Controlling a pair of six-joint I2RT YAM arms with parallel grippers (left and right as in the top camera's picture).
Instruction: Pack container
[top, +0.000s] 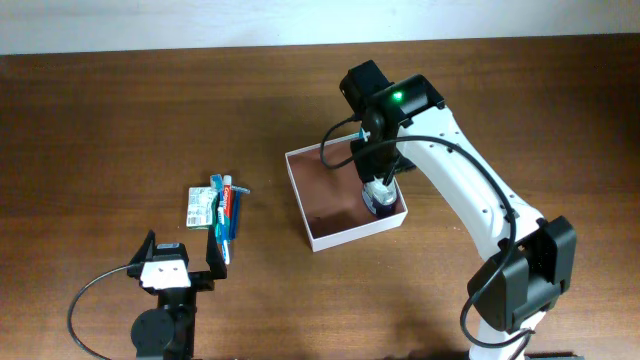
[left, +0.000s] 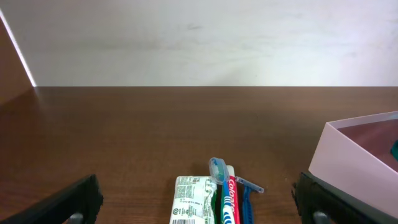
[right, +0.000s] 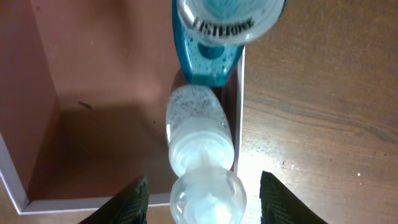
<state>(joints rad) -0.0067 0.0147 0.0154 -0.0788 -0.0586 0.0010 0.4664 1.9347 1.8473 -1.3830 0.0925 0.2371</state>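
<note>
Black fingers (right: 138, 198) of my right tool (right: 204, 186) stand part open, one on each side of a clear speckled bottle (right: 194, 134). I cannot see them touching it. Just beyond this bottle is a blue Listerine bottle (right: 210, 53). Both are inside the container (right: 93, 74), close against one thin white wall. This wrist view shows also the reddish-brown floor, which is bare beside the bottles.

From overhead the bottles can be seen only in part under the right tool (top: 377, 180); the rest is hidden by the arm. The container (top: 325, 195) lies near the middle of the surface (top: 100, 120), a little to the right, with the bottles in its right corner.

My left tool (top: 183, 250) is wide open and holds nothing, raised near the front edge at the left. Its wrist view looks over a green and white packet (left: 191, 198), a red toothpaste tube (left: 229, 200) and a blue toothbrush (left: 217, 167). These lie together just ahead, and the container's pale side is at the right border. The overhead view shows these three things well apart from the container.

The surface is dark brown wood, and behind it is a plain white room wall (left: 199, 37).
</note>
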